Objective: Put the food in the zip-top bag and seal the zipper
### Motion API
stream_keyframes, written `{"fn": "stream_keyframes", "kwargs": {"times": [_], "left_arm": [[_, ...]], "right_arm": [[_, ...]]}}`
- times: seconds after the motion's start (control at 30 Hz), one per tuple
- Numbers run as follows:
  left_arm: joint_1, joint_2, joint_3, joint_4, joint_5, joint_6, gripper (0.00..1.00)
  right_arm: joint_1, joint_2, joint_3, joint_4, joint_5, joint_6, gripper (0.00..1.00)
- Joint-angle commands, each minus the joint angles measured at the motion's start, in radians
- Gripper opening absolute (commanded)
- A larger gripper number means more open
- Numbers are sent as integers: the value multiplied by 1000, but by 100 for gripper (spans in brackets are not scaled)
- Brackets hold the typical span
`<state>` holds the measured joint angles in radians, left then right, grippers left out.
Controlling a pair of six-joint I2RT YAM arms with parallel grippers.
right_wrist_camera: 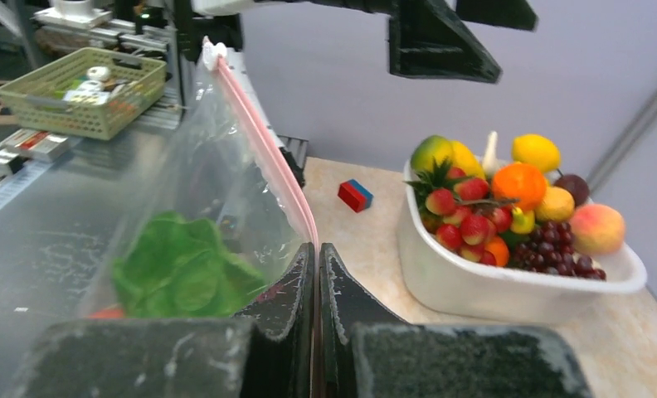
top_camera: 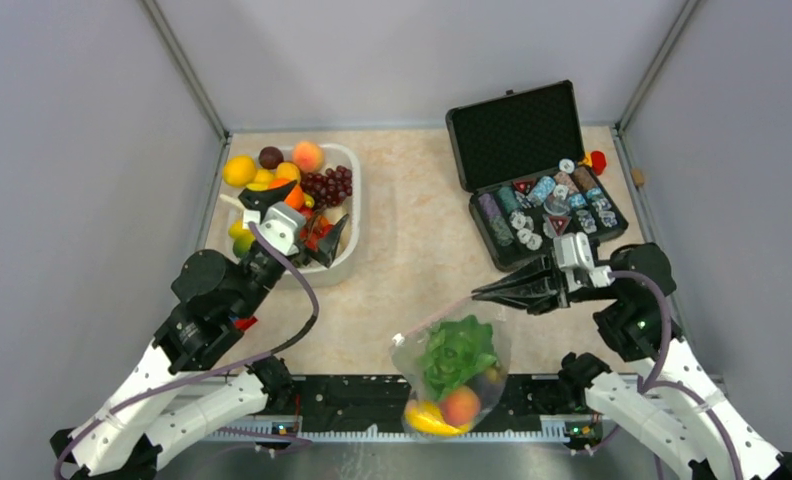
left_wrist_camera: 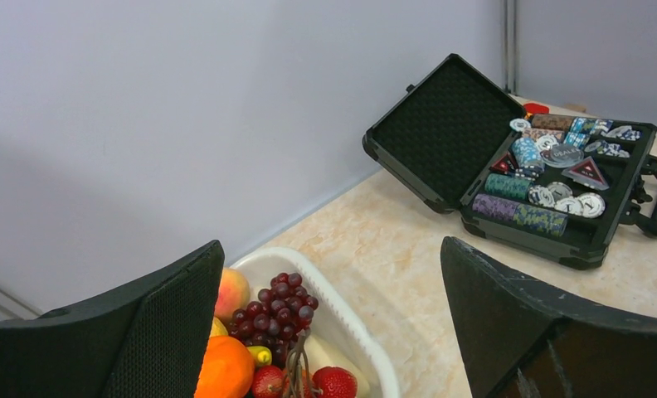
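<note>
Right gripper is seen with its jaws pressed together on the pale-pink zipper, which is pinched near one end and runs away from the fingertips. From that pinch the clear zip-top bag is stretched out ahead of and below the gripper, toward the table's near edge. Inside it, a green lettuce is held nearest the gripper, with a dark eggplant beside it. A peach and a yellow fruit are lodged farthest from the gripper. Left gripper is spread wide with nothing between its jaws, over a white basin heaped with toy fruit. A black poker-chip case is set just behind the right gripper.
</note>
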<state>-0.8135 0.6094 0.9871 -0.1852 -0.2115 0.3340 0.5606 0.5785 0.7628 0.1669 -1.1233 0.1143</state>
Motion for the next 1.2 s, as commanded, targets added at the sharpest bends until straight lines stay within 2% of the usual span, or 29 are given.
{"fn": "stream_keyframes", "kwargs": {"times": [0.0,0.17,0.33,0.43,0.47,0.5,0.53,0.57,0.73,0.83,0.9,1.07,1.17], "left_arm": [[2,5,-11,73,-16,-25,99],[2,12,-22,78,1,-49,99],[1,12,-42,87,59,-51,99],[1,13,-53,106,102,-53,99],[2,13,-55,111,111,-53,99],[1,13,-57,118,122,-53,99],[1,14,-62,126,126,-56,99],[2,17,-65,134,128,-58,99],[2,54,-50,116,107,-92,99],[2,96,-24,80,92,-113,99],[2,116,-14,76,76,-129,99],[2,171,18,82,8,-195,99],[27,215,66,63,-45,-262,99]], "right_arm": [[-1,61,13,0,236,-39,0],[-1,247,-41,76,529,-18,0],[-1,493,-39,118,716,-8,1],[-1,597,13,82,816,-14,22],[-1,620,34,69,850,-16,33],[0,633,55,60,893,-8,52],[-1,639,73,53,928,-1,82],[-1,635,90,50,951,-4,89],[-1,521,73,87,1144,19,92],[-2,424,27,101,1333,53,92],[-2,356,-21,120,1403,72,93],[-4,214,-110,108,1459,126,93],[-23,196,-77,25,1471,179,93]]}}
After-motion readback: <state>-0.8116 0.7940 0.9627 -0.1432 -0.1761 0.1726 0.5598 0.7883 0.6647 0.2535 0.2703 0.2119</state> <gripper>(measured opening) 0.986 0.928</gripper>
